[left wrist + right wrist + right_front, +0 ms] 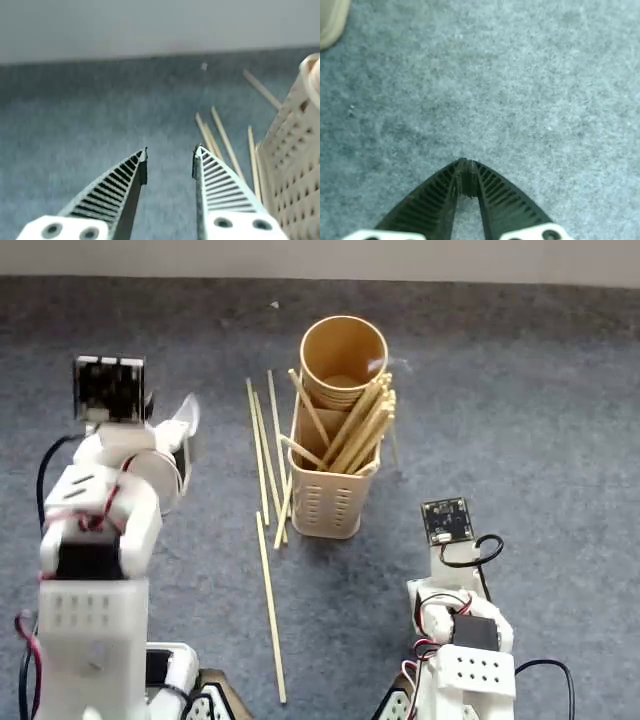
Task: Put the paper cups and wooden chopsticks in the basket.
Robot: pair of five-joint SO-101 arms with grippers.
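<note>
1. the basket (325, 502) is standing upright at the middle of the grey surface (530, 420), between the two arms and a little farther off than both.
2. the paper cups (343, 358) are being carried as a stack in the far part of the basket, with the open mouth facing up.
3. a bundle of wooden chopsticks (362, 430) is being propped inside the basket, leaning against the near side of the cups with the ends sticking out above the rim.
4. several loose chopsticks (262, 455) are lying on the surface just left of the basket, side by side and running from far to near.
5. a single chopstick (271, 610) is lying nearer, on the surface between the two arms.
6. the left arm (100, 520) is being held at the left of the scene. the left fingers (122, 187) are being kept partly apart with nothing between them, above the surface left of the loose chopsticks and the basket.
7. the right arm (460, 640) is being held at the near right. the right fingers (465, 172) are being pressed together, tips touching and nothing gripped, over bare surface near and right of the basket.
</note>
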